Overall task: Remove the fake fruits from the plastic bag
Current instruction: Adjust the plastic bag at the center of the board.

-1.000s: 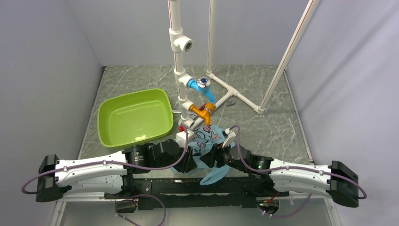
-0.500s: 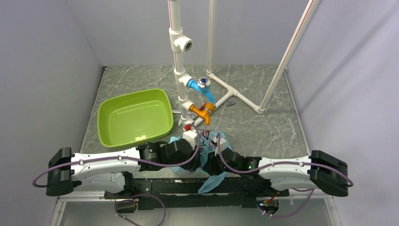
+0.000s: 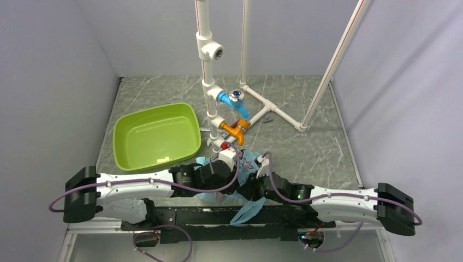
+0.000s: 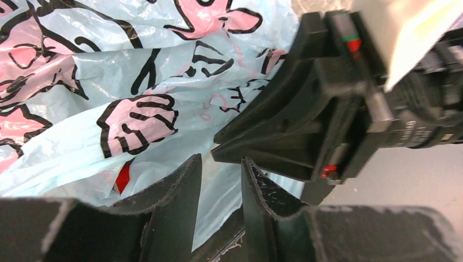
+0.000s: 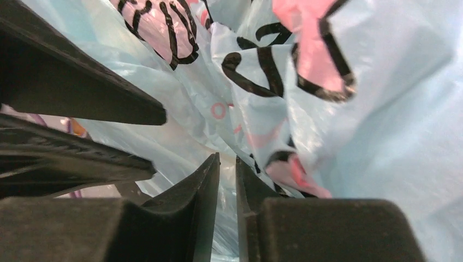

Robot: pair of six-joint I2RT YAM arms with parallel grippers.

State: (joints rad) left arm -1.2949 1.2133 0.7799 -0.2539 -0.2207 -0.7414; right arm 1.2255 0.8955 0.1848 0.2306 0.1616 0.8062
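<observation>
With narrowed jaws the left gripper [image 4: 221, 162] is pinching nothing and the right gripper [image 5: 227, 160] is closing on the thin, crinkly, light-blue plastic bag [image 3: 249, 162] with pink-and-black prints, bunched between them at the near edge of the table [image 3: 311, 155], so pulling is likely risking tearing the film or spilling the unseen fake fruits.

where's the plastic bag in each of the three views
Top external: the plastic bag sits near centre at the bottom, bunched between the two arms' wrists.
Left wrist: it fills the upper left and runs down between the fingers of the left gripper.
Right wrist: it fills most of the picture, with the right gripper closing on it.
Shared landmark: the bag's pink-and-black print.
</observation>
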